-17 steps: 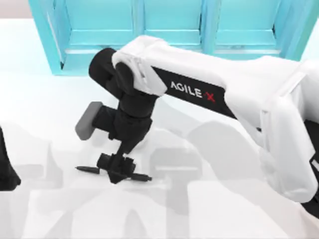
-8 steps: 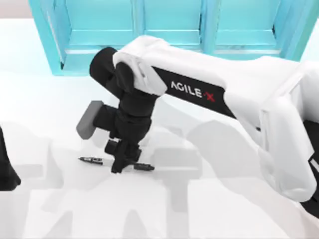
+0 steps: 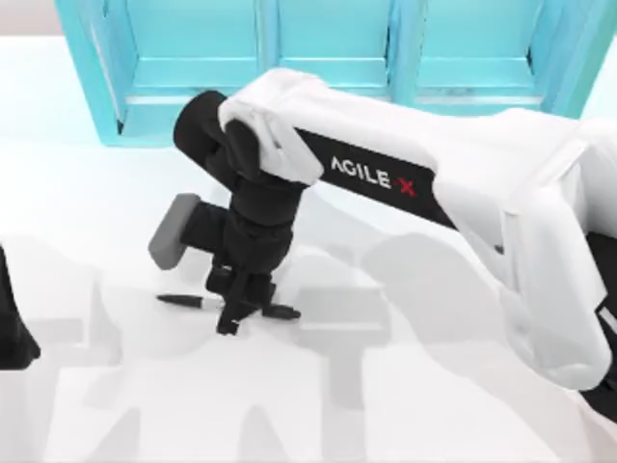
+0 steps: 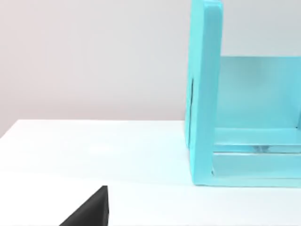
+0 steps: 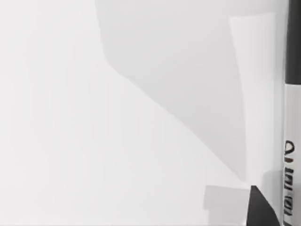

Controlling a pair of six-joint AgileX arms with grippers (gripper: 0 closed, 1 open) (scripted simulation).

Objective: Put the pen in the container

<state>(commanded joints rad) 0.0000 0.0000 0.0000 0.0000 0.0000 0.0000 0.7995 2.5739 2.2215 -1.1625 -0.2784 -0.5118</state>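
Note:
The pen (image 3: 188, 302) is a slim black marker with a pale label, lying level across the left-middle of the white table. My right gripper (image 3: 237, 313) comes down from above and is shut on the pen's middle, so both ends stick out either side. The right wrist view shows the pen (image 5: 292, 141) with its printed label, beside a black fingertip (image 5: 261, 212). My left arm (image 3: 12, 333) is parked at the table's left edge, and a black corner of my left gripper (image 4: 89, 212) shows in the left wrist view. The container is the teal unit at the far side of the table.
The big teal container with three compartments runs along the far side of the table, and its side wall (image 4: 204, 94) shows in the left wrist view. The white table (image 3: 116, 405) stretches open in front of the pen.
The pen has travelled with my right gripper, a little toward the container and to the right, staying level. The left arm has not moved.

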